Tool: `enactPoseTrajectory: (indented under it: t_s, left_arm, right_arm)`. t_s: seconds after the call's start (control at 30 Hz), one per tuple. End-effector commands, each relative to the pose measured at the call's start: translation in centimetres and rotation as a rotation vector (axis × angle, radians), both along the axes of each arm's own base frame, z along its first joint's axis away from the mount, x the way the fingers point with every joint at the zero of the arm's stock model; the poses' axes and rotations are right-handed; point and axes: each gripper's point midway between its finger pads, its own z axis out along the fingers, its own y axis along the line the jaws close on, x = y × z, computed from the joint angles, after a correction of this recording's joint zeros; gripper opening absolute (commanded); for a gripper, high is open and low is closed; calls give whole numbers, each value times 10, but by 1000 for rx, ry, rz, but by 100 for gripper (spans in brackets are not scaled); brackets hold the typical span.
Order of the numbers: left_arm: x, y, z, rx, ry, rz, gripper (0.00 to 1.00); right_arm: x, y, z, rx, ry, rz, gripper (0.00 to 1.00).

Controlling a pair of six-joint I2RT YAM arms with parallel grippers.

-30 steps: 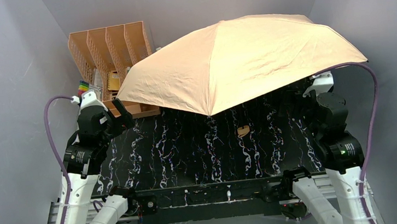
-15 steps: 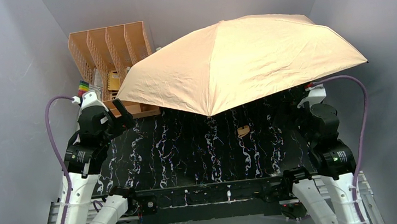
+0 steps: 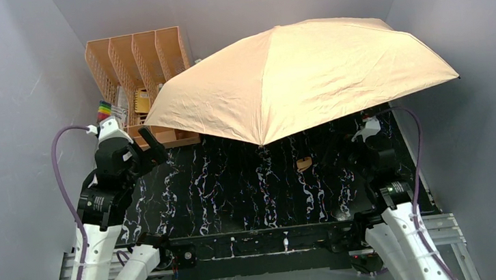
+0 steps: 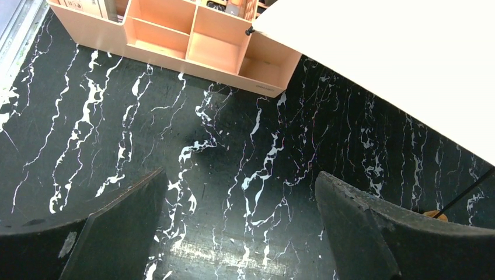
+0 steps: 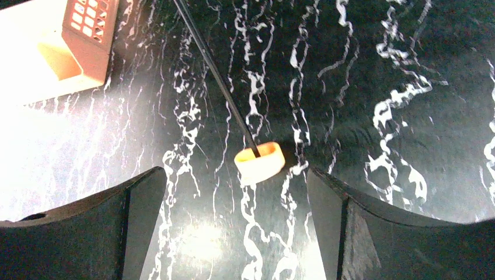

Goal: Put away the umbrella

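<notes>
My right arm [image 3: 391,191] is tucking inward under the open umbrella [image 3: 300,73], which is spreading across the top view's upper middle. Its shaft [image 5: 216,76] is slanting from upper left down to the handle [image 5: 260,162], sitting mid-frame just ahead of my wide-spread right gripper [image 5: 233,192]. The left gripper [image 4: 239,192], equally wide, is hanging farther off.

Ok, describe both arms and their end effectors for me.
Left arm and right arm: white tubular links, black joints, each with a purple cable alongside. Left end effector and right end effector: two broad matte black fingers, slightly scuffed.
</notes>
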Motion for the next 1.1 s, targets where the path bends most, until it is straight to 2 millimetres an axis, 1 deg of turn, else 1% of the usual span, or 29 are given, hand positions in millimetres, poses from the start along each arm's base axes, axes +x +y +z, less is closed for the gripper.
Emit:
enactPoseTrajectory:
  t_s: [0.0,0.13,0.23,0.47,0.53,0.63,0.77,0.87,1.07]
  left_arm:
    - [-13,-1,-8,-28,22,-5,98]
    - [-22,-1,-16,-47,37,2,98]
    - [-28,-4,-20,-71,42,-6,98]
    - [-37,-14,-24,-140,43,-28,98]
    - [-38,-16,-26,-153,46,-33,98]
    - [-41,-16,-29,-162,59,-26,98]
    - [-43,-15,-28,-164,59,-20,98]
    - [-44,-14,-26,-160,57,-17,98]
    - [-47,-11,-24,-152,58,-9,98]
  right_arm:
    - [36,17,35,-2,-154,93,99]
    - [60,24,40,-55,-169,144,99]
    - [83,28,53,-75,-224,159,98]
    - [125,50,78,-80,-304,266,98]
    - [139,55,80,-83,-308,290,99]
    - [157,64,92,-84,-349,326,99]
    - [177,76,105,-58,-386,373,99]
    - [191,86,110,-18,-389,410,98]
    - [223,98,109,31,-370,434,98]
